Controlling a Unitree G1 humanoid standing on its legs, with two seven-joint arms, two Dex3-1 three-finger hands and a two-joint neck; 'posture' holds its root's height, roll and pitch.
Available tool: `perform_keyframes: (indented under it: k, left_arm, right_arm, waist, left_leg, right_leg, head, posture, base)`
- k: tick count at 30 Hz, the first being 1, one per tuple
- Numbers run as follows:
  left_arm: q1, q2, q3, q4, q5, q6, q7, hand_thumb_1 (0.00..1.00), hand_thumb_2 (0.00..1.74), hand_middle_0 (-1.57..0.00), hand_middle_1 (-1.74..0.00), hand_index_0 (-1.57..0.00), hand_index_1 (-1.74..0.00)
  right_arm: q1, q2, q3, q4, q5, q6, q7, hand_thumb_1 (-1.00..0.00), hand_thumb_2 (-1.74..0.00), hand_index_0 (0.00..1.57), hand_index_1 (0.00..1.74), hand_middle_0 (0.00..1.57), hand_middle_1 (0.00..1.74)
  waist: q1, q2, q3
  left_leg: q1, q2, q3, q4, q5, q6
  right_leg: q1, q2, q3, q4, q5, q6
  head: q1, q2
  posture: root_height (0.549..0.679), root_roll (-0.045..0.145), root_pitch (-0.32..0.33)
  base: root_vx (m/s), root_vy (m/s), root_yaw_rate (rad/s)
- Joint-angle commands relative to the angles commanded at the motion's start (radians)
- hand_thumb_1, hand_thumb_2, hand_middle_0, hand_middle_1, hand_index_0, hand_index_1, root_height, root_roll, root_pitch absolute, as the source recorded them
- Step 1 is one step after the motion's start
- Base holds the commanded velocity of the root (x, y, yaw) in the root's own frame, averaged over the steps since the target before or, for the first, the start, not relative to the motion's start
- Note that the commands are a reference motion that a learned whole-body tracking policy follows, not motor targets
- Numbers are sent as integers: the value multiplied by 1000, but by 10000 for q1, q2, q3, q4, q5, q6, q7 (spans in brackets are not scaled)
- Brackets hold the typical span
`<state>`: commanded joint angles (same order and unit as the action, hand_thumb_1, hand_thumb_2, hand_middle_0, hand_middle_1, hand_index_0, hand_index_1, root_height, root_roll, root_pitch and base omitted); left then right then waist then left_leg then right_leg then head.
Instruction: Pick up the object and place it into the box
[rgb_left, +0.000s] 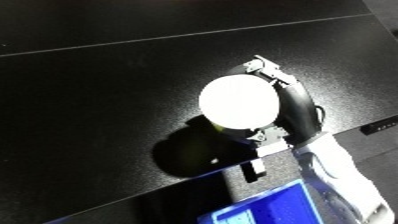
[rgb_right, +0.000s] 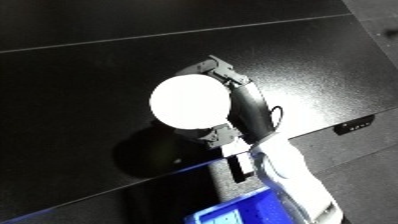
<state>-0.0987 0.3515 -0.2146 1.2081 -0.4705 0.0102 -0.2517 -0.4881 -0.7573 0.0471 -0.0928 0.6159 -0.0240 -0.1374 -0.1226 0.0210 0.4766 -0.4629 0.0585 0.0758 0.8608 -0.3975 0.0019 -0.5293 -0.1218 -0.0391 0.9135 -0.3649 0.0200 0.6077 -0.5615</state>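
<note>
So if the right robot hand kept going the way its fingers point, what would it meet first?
Apart from the white round object it already holds, nothing: the right robot hand points toward the far end of the black table, which looks bare, though depth is unclear.

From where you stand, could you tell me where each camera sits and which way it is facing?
Left eye view: on the head, looking down at the black table; the right hand curls round a white round object, white forearm below it.
Right eye view: beside it on the head, same downward aim; hand and object sit further left.
Shared: the hand, the object, the table and the blue bin at the lower edge. No left hand shows.
</note>
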Motion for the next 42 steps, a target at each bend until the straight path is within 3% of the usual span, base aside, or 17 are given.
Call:
perform_keyframes:
  k: [4,11,15,18,21,23,27,31,37,42]
  left_arm:
    - [175,-164,127,193,-275,-301,-64,0,0,0,0,0,0]
    - [260,-350,335,463,-445,-652,-291,0,0,0,0,0,0]
    - [321,-457,438,495,-630,-802,-351,0,0,0,0,0,0]
    - [360,-505,562,510,-744,-865,-422,0,0,0,0,0,0]
    - [358,-532,583,520,-877,-871,-490,0,0,0,0,0,0]
    - [340,-544,587,517,-939,-831,-520,0,0,0,0,0,0]
    - [322,-527,630,482,-979,-708,-523,0,0,0,0,0,0]
    - [349,-435,677,393,-873,-581,-536,0,0,0,0,0,0]
    - [298,-337,641,293,-602,-542,-572,0,0,0,0,0,0]
    - [84,-340,420,223,-578,-430,-435,0,0,0,0,0,0]
  right_arm:
    - [989,-35,-876,-579,346,-653,165,-900,-1566,1413,1566,1413,1566]
    - [2500,158,-2265,-1070,377,-2508,405,-900,-1566,1413,1566,1413,1566]
    - [3368,332,-3089,-574,251,-3620,352,-900,-1566,1413,1566,1413,1566]
    - [4015,521,-3832,147,242,-4682,-33,-900,-1566,1413,1566,1413,1566]
    - [4590,672,-4439,1079,386,-5626,-568,-900,-1566,1413,1566,1413,1566]
    - [4881,752,-4638,1818,608,-5988,-700,-900,-1566,1413,1566,1413,1566]
    - [5387,948,-4523,3724,1058,-6043,-469,-900,-1566,1413,1566,1413,1566]
    - [5464,1045,-3666,5473,1177,-5470,285,-900,-1566,1413,1566,1413,1566]
    - [5022,1283,-2281,7371,2100,-4547,1657,-600,-1044,942,1044,942,1044]
    - [4513,1333,-1609,8217,1666,-4150,1783,-350,-609,549,609,549,609]
  waist:
    - [-361,-1,64]
    - [-971,55,147]
    - [-1323,129,153]
    - [-1550,209,153]
    - [-1685,308,177]
    - [-1731,362,209]
    - [-1765,410,305]
    - [-1670,423,372]
    - [-1414,454,371]
    - [-1215,551,309]
  left_leg:
    - [215,32,202,-82,-94,36]
    - [551,9,534,-263,-223,89]
    - [752,7,733,-227,-380,168]
    - [891,-24,858,-234,-467,225]
    - [1002,-74,955,-333,-476,256]
    - [1050,-102,993,-402,-460,271]
    - [1026,-173,995,-449,-434,316]
    - [932,-237,913,-430,-418,374]
    - [825,-355,727,-414,-390,464]
    - [724,-441,630,-365,-382,482]
  right_leg:
    - [89,172,139,-72,-44,-26]
    - [168,494,368,-85,-123,-64]
    - [230,589,473,-40,-199,-98]
    - [261,647,542,-24,-243,-111]
    - [279,698,597,-73,-242,-106]
    - [287,719,629,-118,-225,-106]
    - [236,767,672,-170,-170,-123]
    - [172,806,684,-211,-117,-173]
    - [155,813,632,-245,-71,-257]
    - [128,768,569,-205,-81,-269]
  head:
    - [100,-264]
    - [891,-833]
    - [1047,-1003]
    - [1116,-1011]
    - [1155,-944]
    - [1149,-884]
    - [1220,-766]
    - [1478,-790]
    - [1933,-1049]
    - [2302,-1399]
  posture:
    - [620,63,0]
    - [620,63,2]
    - [620,66,-3]
    - [620,68,-4]
    - [621,69,-2]
    - [621,69,-1]
    - [622,69,3]
    - [622,67,7]
    - [622,65,7]
    - [622,65,9]
  base:
    - [4,94,-174]
    - [-1,86,-169]
    - [42,106,-221]
    - [36,99,-182]
    - [16,84,-129]
    - [5,62,-82]
    - [-13,31,-40]
    - [-28,-7,8]
    - [-17,-30,58]
    - [-23,-30,82]
